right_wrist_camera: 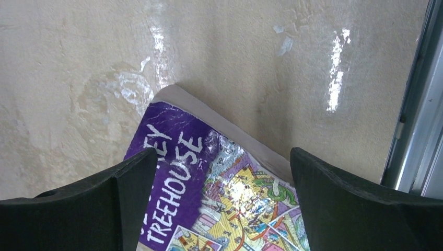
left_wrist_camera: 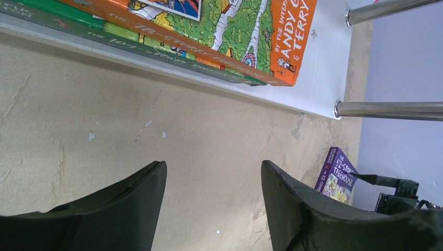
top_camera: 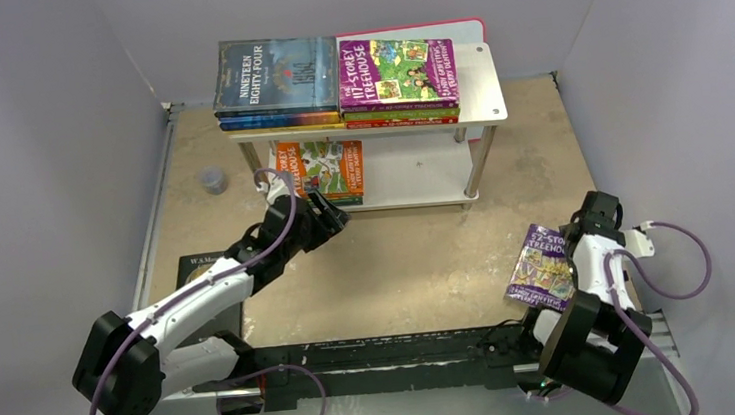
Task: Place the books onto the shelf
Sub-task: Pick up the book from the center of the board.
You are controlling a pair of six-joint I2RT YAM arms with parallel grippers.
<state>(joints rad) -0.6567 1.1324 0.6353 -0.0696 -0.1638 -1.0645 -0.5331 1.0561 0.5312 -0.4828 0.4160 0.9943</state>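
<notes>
The shelf (top_camera: 479, 97) stands at the back centre. Two stacks of books fill its top board, one topped by the dark blue "Nineteen Eighty-Four" (top_camera: 272, 75), the other by a purple-and-green Treehouse title (top_camera: 397, 69). On the lower board (left_wrist_camera: 329, 63) an orange Treehouse book (top_camera: 320, 168) (left_wrist_camera: 219, 31) lies on green ones. My left gripper (top_camera: 329, 216) (left_wrist_camera: 214, 167) is open and empty above the bare table, just in front of that board. A purple "52-Storey Treehouse" book (top_camera: 541, 268) (right_wrist_camera: 172, 157) lies on the table at the right. My right gripper (right_wrist_camera: 222, 157) is open above it, one finger on each side. A black book (top_camera: 198, 267) lies partly under my left arm.
A small grey round object (top_camera: 213, 181) sits on the table left of the shelf. A pink-edged white board (top_camera: 468, 26) shows behind the shelf's top. Grey walls close in the table on three sides. The shelf's metal legs (left_wrist_camera: 389, 110) stand close to my left gripper.
</notes>
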